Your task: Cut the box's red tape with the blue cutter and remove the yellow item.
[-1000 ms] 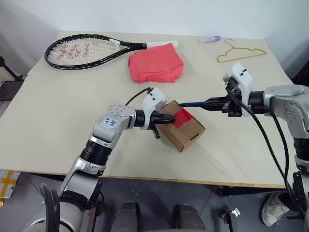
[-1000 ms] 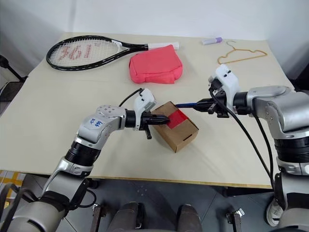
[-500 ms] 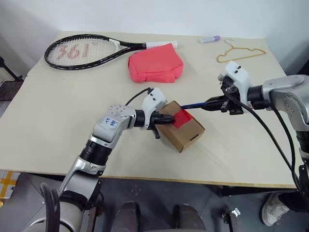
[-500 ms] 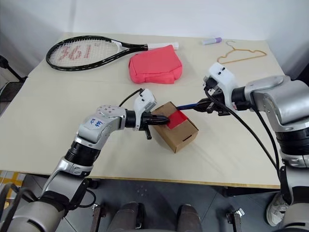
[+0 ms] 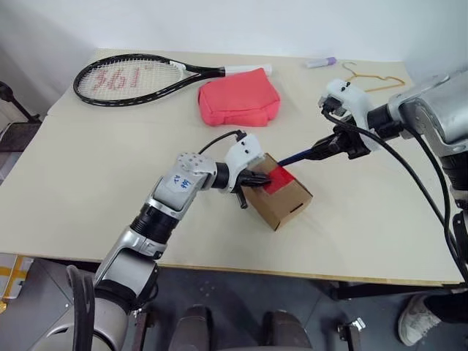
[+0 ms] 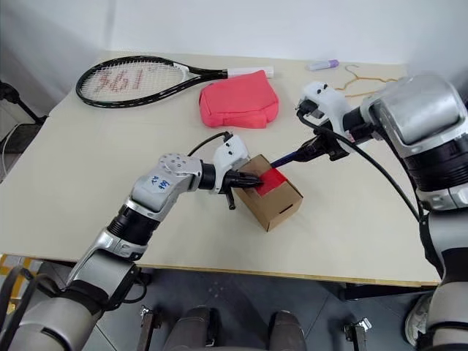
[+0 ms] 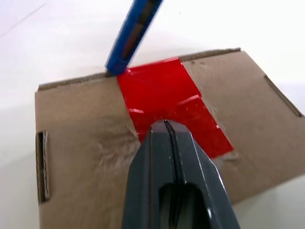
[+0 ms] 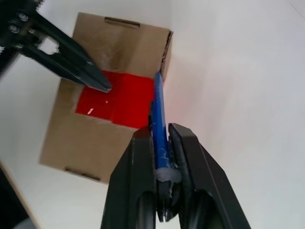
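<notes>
The table (image 5: 88, 197) carries everything, and the box (image 5: 281, 201) is the landmark, sitting near the table's middle, a little toward the front edge. Far behind the box to the left lies a tennis racket (image 5: 139, 75), and directly behind the box, well apart, a pink-red pouch (image 5: 239, 97). Far behind the box to the right lie a yellow wire hanger (image 5: 376, 79) and a small lilac marker (image 5: 320, 62). The left gripper (image 7: 167, 125) comes in from the box's left side, its two black fingers pressed together with nothing between them, tips resting on the red tape (image 7: 169, 102) that covers the box's top seam. The right gripper (image 8: 162, 138) hangs above and to the right of the box, fingers clamped on the blue cutter (image 8: 158, 119); the cutter slants down toward the box, its tip at the far edge of the tape where the box's top meets its rim
</notes>
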{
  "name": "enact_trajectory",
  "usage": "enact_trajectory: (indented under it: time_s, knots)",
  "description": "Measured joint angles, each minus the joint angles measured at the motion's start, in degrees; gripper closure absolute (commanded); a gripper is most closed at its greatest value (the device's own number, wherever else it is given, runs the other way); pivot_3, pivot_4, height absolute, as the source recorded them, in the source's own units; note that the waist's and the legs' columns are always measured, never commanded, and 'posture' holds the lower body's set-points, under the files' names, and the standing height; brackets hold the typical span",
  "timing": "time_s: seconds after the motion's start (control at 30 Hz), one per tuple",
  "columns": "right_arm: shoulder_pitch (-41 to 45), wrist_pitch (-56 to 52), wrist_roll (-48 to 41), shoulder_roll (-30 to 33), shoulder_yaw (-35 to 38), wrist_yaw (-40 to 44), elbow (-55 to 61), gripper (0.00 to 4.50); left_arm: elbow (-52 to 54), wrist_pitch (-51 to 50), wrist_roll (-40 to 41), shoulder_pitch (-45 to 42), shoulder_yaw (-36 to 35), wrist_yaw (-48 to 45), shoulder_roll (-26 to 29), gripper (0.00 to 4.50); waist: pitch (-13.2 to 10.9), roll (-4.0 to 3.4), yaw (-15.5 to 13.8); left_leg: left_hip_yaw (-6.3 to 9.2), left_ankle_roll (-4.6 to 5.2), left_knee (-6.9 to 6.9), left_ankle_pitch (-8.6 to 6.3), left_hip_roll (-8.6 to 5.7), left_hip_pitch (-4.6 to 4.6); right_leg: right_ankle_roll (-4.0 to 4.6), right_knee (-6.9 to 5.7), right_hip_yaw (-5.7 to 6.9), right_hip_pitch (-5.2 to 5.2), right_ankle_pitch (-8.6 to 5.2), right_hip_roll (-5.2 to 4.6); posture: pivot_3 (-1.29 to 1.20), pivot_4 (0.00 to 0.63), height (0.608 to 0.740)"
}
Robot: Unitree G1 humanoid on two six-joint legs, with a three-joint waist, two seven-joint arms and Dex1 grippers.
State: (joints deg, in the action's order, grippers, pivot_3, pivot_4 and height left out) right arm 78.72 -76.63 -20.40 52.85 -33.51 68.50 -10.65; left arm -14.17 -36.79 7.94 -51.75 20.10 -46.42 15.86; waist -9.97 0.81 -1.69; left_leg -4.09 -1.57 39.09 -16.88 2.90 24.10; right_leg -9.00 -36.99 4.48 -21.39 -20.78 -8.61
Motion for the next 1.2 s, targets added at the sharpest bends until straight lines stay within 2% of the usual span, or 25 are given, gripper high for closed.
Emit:
enact_trajectory:
  time_s: [0.3,0.5,0.73,0.93,1.2]
  knots:
    - [5.05,2.09,5.14,1.39,-8.98,9.57,-5.23,4.35,-0.31,0.05,-0.31,0.55,-0.53,1.08,-2.27,4.5,0.02,0.01,-1.25,0.04,0.02,0.03,-0.02,-0.05,0.01,-0.02,0.02,0.0,0.04,0.01,-0.02,0.0,0.15,0.74]
    - [4.25,4.14,7.81,1.31,-10.2,12.44,-8.33,4.35,-0.3,0.05,-0.31,1.1,-1.25,1.4,-2.71,4.5,0.07,0.02,-1.27,0.04,0.02,0.03,-0.02,-0.05,0.0,-0.02,0.02,0.0,0.05,0.01,-0.02,0.0,0.15,0.74]
    - [4.3,2.7,8.91,-1.63,-9.64,13.21,-11.63,4.35,-0.25,0.01,-0.32,1.84,-1.53,1.79,-2.69,4.5,0.61,0.05,-0.97,0.04,0.02,0.0,-0.02,-0.04,-0.04,-0.02,0.01,0.0,0.05,0.01,-0.01,0.0,0.15,0.74]
    - [4.13,0.11,8.97,-2.06,-9.19,12.95,-10.18,4.35,-0.15,-0.05,-0.36,2.07,-1.61,1.85,-2.55,4.5,0.77,0.05,-0.68,0.04,0.02,-0.01,-0.02,-0.04,-0.04,-0.02,0.01,0.0,0.05,0.01,-0.01,0.0,0.15,0.74]
    - [1.6,1.88,9.3,3.55,-12.45,15.7,-3.59,4.35,-0.09,-0.05,-0.36,2.21,-1.62,1.97,-2.91,4.5,0.77,0.06,-1.0,0.04,0.0,-0.03,-0.03,-0.04,-0.04,-0.02,0.07,0.01,0.05,0.01,-0.01,0.0,0.15,0.74]
